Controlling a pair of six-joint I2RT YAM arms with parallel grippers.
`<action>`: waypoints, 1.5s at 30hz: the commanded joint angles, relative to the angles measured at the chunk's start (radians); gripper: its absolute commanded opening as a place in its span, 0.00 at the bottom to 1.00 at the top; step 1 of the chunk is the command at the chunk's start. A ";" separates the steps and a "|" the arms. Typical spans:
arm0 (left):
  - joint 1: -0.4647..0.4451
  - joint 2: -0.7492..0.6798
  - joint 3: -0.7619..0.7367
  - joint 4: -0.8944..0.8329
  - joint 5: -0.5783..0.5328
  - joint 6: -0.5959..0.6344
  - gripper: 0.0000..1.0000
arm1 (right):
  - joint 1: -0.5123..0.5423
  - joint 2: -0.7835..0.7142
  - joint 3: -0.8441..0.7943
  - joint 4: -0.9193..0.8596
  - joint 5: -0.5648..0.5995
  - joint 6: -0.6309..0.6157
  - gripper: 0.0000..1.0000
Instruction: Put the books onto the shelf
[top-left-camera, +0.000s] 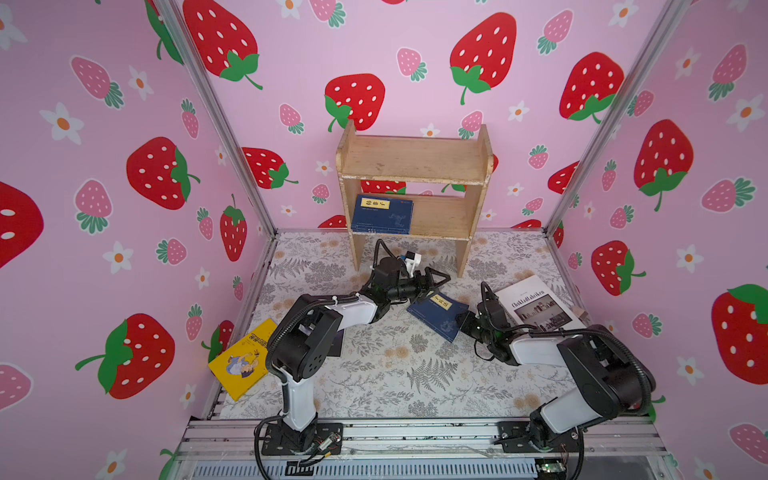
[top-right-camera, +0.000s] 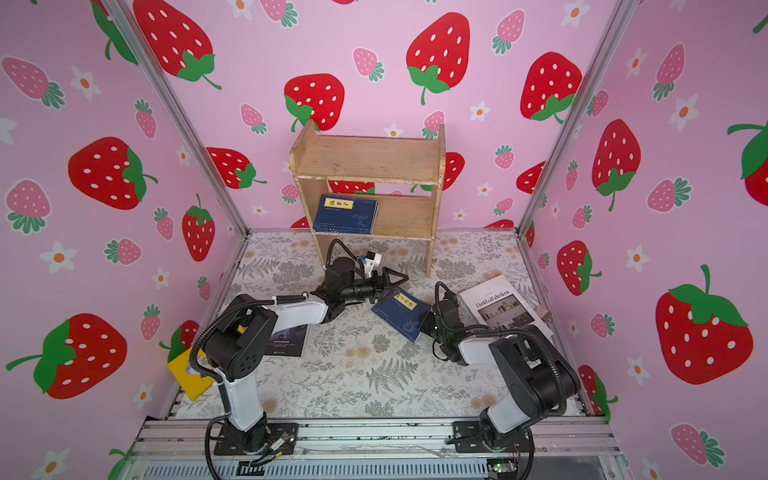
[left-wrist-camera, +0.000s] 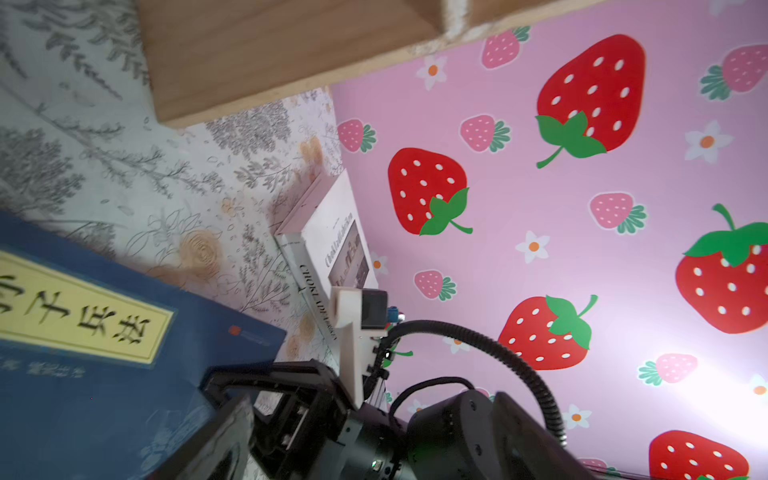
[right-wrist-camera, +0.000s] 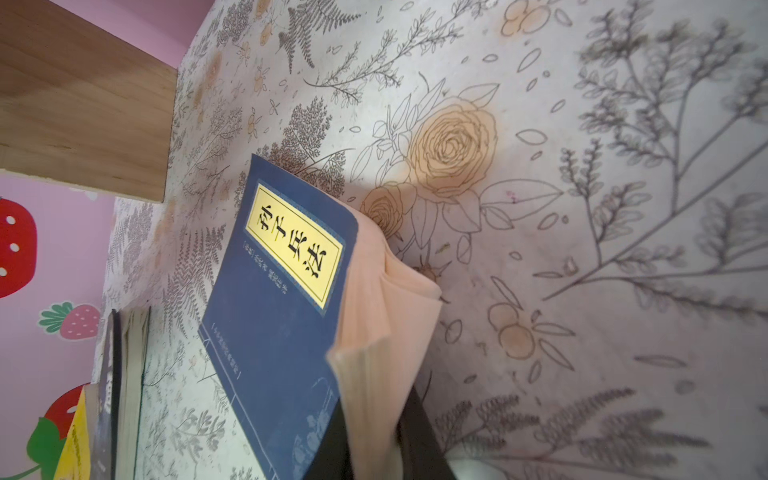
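Books are noted at five spots. The first navy book (top-left-camera: 382, 214) is laid flat at the left of the lower board of the shelf (top-left-camera: 415, 162). The second navy book (top-left-camera: 436, 316) is found mid-mat (top-left-camera: 395, 365), in front of the shelf. Its near right edge is pinched by the right claw (top-left-camera: 464, 321), and its pages are fanned. The left claw (top-left-camera: 438, 279) is held spread just beside its far corner. A yellow book (top-left-camera: 241, 361) and a black book (top-right-camera: 286, 340) are seen near left, and a white book (top-left-camera: 536, 305) at right.

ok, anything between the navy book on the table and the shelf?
Yes. The left gripper, jaws open, hangs at the far end of the navy book, between it and the shelf. Nothing else visible.
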 joint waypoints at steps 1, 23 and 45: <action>0.034 -0.047 -0.032 -0.086 -0.013 0.054 0.91 | -0.005 -0.062 -0.014 -0.065 -0.016 0.021 0.00; 0.166 -0.268 -0.096 -0.269 0.184 0.215 0.97 | -0.092 -0.583 0.154 -0.372 -0.168 -0.059 0.00; 0.092 -0.334 -0.022 -0.260 0.110 0.222 0.05 | -0.108 -0.495 0.177 -0.202 -0.311 0.019 0.10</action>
